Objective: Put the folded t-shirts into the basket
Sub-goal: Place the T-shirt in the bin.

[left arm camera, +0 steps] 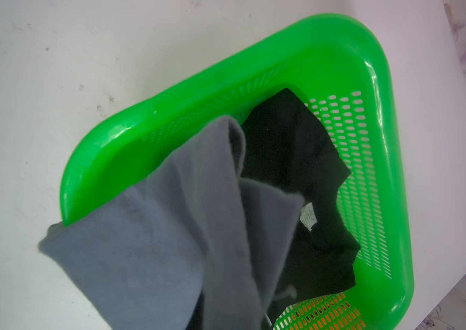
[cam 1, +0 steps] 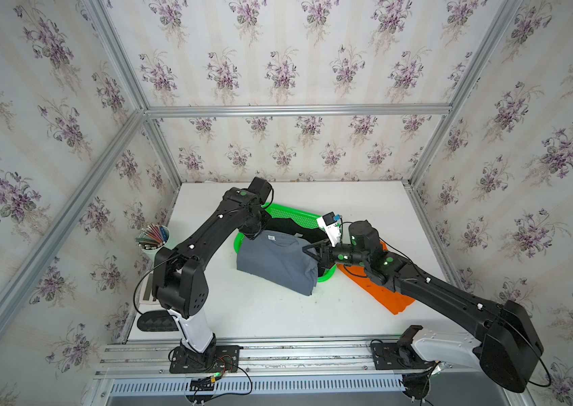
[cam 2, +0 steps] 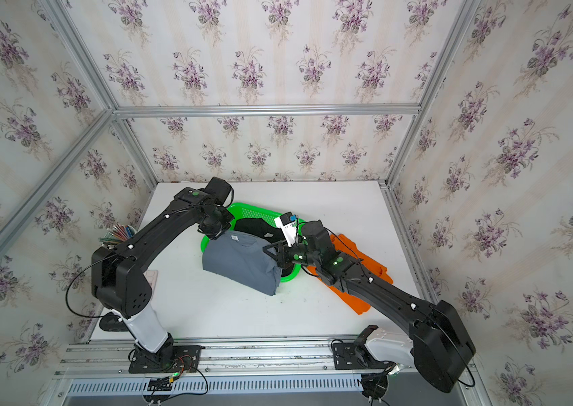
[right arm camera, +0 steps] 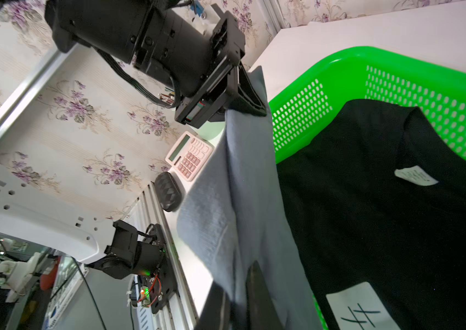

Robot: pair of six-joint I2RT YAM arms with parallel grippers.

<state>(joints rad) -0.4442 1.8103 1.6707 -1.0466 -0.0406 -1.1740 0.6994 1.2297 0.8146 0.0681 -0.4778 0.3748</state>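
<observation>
Cloth fills the left gripper (right arm camera: 250, 105) — its jaws are pinched together on one upper corner of the grey shirt (cam 1: 274, 262), close by the neck label. From there the held edge runs straight across to the right gripper (cam 1: 310, 251), whose jaws are likewise clamped on the opposite corner. In the right wrist view grey cloth sits squeezed between its dark fingers (right arm camera: 260, 300).

The shirt's long axis therefore lies from gripper to gripper. The rest hangs below both, draped over the near rim of the green basket (cam 1: 294, 214) and down toward the white table (cam 1: 260, 316); whether the lower fold rests there I cannot tell.

Just beyond the two grippers the black shirt (left arm camera: 292, 160) lies flat inside the basket, a white patch showing. To the right of the right gripper, under that arm, the orange shirt (cam 1: 387, 297) lies on the table outside the basket — its length slants away toward the front edge.
</observation>
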